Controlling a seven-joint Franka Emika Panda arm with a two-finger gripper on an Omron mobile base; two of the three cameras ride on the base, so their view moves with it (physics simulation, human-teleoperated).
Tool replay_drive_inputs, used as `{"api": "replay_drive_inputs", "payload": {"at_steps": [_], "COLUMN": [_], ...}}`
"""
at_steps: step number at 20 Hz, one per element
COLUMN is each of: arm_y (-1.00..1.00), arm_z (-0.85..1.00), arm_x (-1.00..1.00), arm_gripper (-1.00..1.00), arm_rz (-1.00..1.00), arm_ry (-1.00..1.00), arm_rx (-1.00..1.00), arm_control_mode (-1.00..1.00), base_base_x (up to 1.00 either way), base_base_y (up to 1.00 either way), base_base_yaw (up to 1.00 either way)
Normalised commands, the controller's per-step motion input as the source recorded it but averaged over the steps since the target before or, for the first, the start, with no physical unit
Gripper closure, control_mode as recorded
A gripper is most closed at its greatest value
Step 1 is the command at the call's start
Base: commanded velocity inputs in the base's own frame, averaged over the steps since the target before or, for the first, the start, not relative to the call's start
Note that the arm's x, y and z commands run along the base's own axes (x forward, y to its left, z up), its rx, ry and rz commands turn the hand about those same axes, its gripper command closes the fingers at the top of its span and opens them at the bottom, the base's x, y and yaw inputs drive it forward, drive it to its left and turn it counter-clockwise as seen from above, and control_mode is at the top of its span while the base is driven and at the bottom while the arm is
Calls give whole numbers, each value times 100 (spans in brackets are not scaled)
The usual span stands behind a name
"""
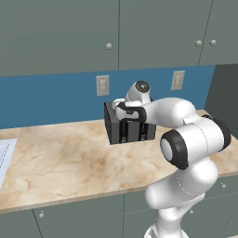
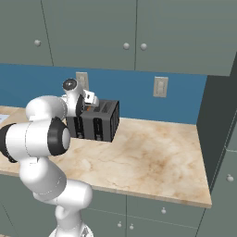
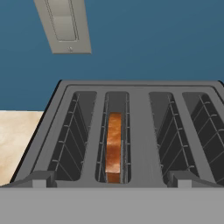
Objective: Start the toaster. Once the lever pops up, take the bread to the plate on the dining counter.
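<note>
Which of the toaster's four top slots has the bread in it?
In the hand view, the second slot from the left holds the bread, standing on edge. The toaster's other three slots show bare wire guides.

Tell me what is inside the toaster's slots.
In the hand view the toaster has four top slots. One slice of bread stands on edge in the second slot from the left; the others show wire guides. The slot bottoms are hidden.

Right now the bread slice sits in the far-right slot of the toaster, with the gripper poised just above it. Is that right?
Not quite. In the hand view the bread stands in the second slot from the left of the toaster, not the far-right one. The rest holds: the gripper is poised just above the toaster's top.
</note>
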Motion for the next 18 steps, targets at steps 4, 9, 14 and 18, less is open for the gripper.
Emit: {"api": "replay_drive_inputs", "payload": {"at_steps": [4,9,14,18], "arm_y": [0,0,0,0], "arm_z": [0,0,0,0], "arm_x": [0,0,0,0], "arm_gripper": [-100,-100,-100,-100], "arm_rz": [0,0,0,0], "arm_ry": [0,0,0,0], "arm_rx": [0,0,0,0], "arm_control_mode": [-100,-100,-100,-100], "base_base_x": [0,0,0,0], "base_base_y": [0,0,0,0], "base_base_yaw": [0,0,0,0]}}
